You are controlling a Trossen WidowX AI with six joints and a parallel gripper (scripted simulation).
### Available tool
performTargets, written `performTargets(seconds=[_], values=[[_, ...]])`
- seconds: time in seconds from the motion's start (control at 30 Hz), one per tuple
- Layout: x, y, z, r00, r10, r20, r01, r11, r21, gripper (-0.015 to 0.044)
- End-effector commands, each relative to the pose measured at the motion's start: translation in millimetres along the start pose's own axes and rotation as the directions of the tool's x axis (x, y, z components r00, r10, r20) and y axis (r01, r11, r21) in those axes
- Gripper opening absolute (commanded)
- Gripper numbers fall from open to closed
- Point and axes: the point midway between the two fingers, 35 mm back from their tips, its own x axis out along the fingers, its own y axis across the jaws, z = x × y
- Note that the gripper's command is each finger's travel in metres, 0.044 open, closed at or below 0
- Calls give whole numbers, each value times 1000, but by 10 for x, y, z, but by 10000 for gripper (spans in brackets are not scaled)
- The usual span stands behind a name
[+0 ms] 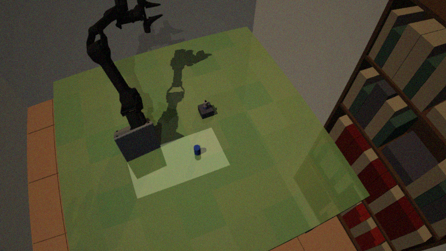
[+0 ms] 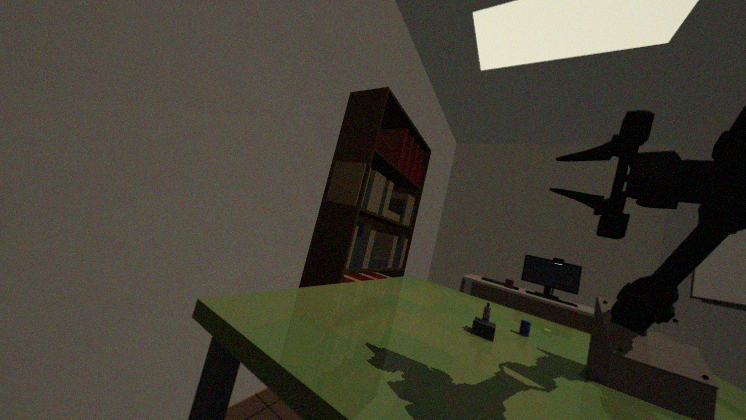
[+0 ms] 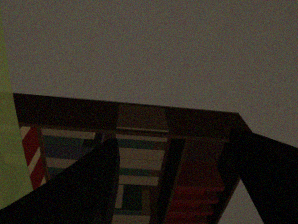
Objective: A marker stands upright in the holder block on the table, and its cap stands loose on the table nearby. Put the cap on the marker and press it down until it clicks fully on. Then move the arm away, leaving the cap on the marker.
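The blue cap point(image 1: 196, 149) point(image 2: 524, 328) stands loose on the table, apart from the holder block. The dark holder block point(image 1: 206, 112) point(image 2: 483, 330) stands on the table point(image 1: 249, 193) point(image 2: 313, 323), with the small greyish marker point(image 1: 205, 105) point(image 2: 486, 313) upright in it, its dark tip bare. My gripper point(image 1: 161, 9) point(image 2: 553, 173) point(image 3: 174, 143) is open and empty, high above the table and far from both cap and marker. Its fingers point sideways towards the bookshelf in the wrist view. Neither cap nor marker shows in the wrist view.
A bright light patch point(image 1: 184, 168) lies on the table around the cap. The arm's base box point(image 1: 139, 143) point(image 2: 662, 375) stands left of the cap in the top view. A bookshelf point(image 1: 371, 104) point(image 2: 334, 224) point(image 3: 65, 111) stands beyond the table. A monitor point(image 2: 551, 273) stands in the background.
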Motion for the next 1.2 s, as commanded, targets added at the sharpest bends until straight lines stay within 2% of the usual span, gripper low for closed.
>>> performTargets(seconds=[0.0,0.27,0.4,0.63,0.77,0.9,1.03,1.17], values=[[459,456,-91,993,75,-91,-82,994,-72,248],[1366,1088,-807,913,193,-358,-247,962,-112,248],[1667,1323,-1235,847,256,-466,-326,942,-75,248],[2061,1890,-2305,628,451,-634,-480,866,141,248],[2104,2183,-2967,463,569,-680,-509,799,321,248],[2006,2467,-3625,281,689,-668,-474,704,528,248],[1779,2741,-4199,110,804,-584,-367,579,728,248],[1408,3041,-4701,-38,915,-401,-160,391,906,248]])
